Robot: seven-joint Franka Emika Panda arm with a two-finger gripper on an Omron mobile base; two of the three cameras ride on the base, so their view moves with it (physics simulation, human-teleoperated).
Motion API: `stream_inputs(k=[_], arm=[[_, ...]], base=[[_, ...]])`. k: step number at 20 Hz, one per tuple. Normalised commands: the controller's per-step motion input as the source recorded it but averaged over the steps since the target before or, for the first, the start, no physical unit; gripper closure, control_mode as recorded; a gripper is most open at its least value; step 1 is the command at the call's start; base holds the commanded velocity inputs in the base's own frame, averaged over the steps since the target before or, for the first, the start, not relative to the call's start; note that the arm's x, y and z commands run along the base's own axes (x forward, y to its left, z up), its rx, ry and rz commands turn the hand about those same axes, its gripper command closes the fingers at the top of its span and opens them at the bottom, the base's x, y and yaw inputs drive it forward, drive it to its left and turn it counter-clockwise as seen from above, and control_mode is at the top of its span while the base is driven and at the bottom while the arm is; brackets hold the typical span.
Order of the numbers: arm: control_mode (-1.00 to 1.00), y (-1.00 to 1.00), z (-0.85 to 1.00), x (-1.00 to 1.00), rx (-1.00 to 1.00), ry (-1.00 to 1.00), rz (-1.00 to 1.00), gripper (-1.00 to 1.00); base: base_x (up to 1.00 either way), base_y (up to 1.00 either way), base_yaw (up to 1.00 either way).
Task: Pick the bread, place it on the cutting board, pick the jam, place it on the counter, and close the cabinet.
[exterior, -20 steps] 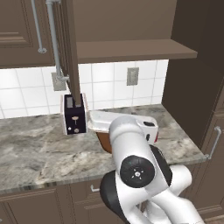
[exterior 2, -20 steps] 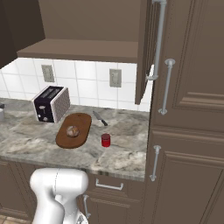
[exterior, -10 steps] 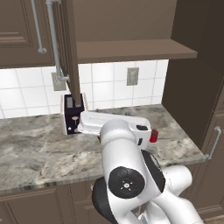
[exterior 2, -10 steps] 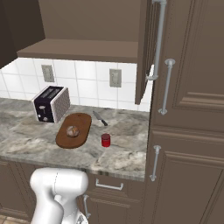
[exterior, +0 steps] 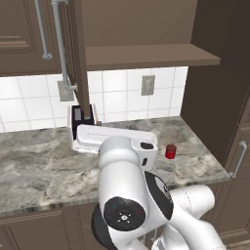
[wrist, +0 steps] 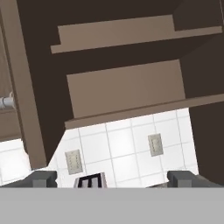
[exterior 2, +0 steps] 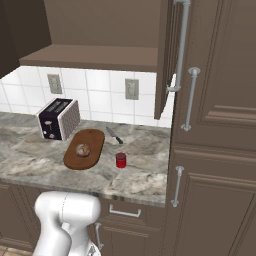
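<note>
bread (exterior 2: 83, 149) on cutting board (exterior 2: 95, 143), jam (exterior 2: 120, 160) beside, cabinet (exterior 2: 165, 55) open

Lighting was even and fairly bright, with sharp rendered focus throughout; the dark brown wooden wall cabinet (wrist: 122, 87) interior lay dim, shadows staying soft.

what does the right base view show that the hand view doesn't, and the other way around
Right base view alone: the bread lying on the cutting board, the jam standing on the counter beside the board, and a knife behind them.

Hand view alone: the open end effector, aimed up into the cabinet at its bare shelves.

Both: the toaster, the tiled wall with its outlets, and the open cabinet door.
</note>
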Motion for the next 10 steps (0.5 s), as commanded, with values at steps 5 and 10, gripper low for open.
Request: stream_inputs(k=[5,10], arm=[[-1.00,0.21,0.08,-0.06,0.00,-0.06,0.00,-1.00],[-1.00,0.17,0.12,-0.12,0.00,-0.07,0.00,-1.00]], base=[[0.00,0.00,0.00],[0.00,0.00,0.00]])
